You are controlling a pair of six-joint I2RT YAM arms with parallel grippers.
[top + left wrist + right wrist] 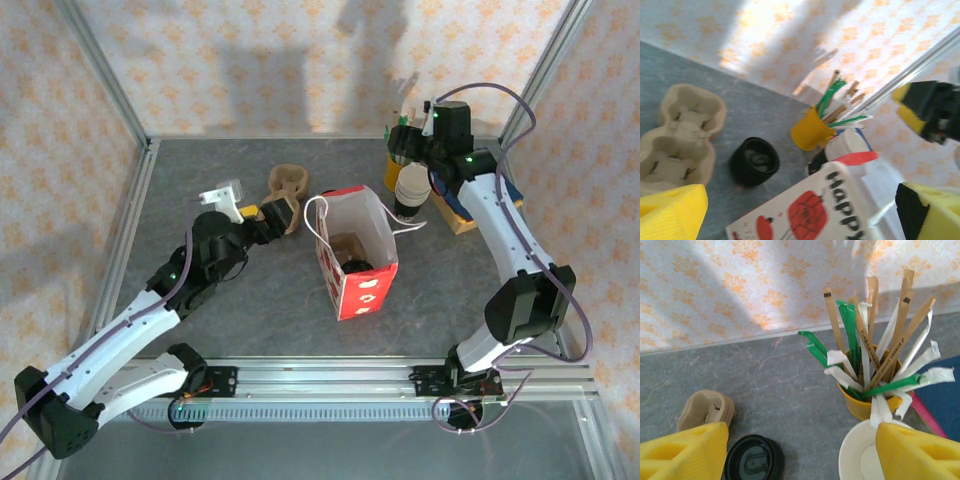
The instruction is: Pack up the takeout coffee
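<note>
A red-and-white paper bag (365,285) (805,210) stands open in the middle of the table. Down in its open top shows a dark round shape (351,266) that looks like the black lid of the takeout coffee; the green wall is hidden. My left gripper (272,215) (800,220) hangs just left of the bag, open, its yellow pads (670,212) wide apart and holding nothing. At the back right my right gripper (408,150) (800,455) is open above a stack of lidless cups (410,185) (865,460), with nothing between its pads (915,450).
A brown pulp cup carrier (288,182) (680,135) (705,410) lies behind the left gripper. A stack of black lids (755,161) (754,460) sits behind the bag. A yellow cup of stirrers and straws (394,168) (810,131) (865,400) stands by the cups, beside a blue-topped box (465,210).
</note>
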